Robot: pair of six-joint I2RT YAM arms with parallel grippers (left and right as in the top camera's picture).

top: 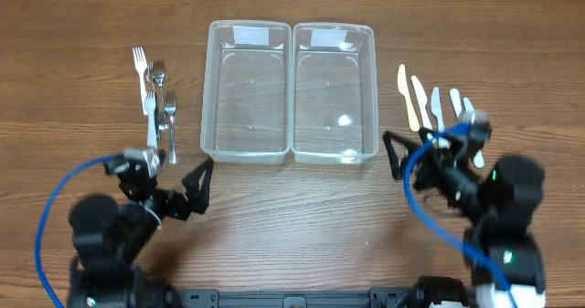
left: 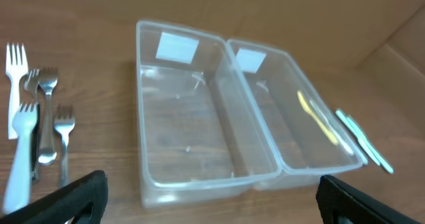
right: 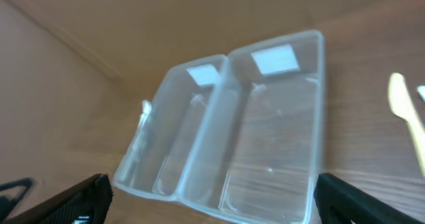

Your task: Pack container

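Two empty clear plastic containers stand side by side at the table's middle, the left container touching the right container. Several forks, metal and white plastic, lie to their left. Several plastic knives, yellow and pale, lie to their right. My left gripper hovers open in front of the left container, below the forks. My right gripper is open beside the right container, over the knives' near ends. Neither holds anything.
Both arms' bases and blue cables fill the near corners of the wooden table. White labels sit on the far ends of the containers.
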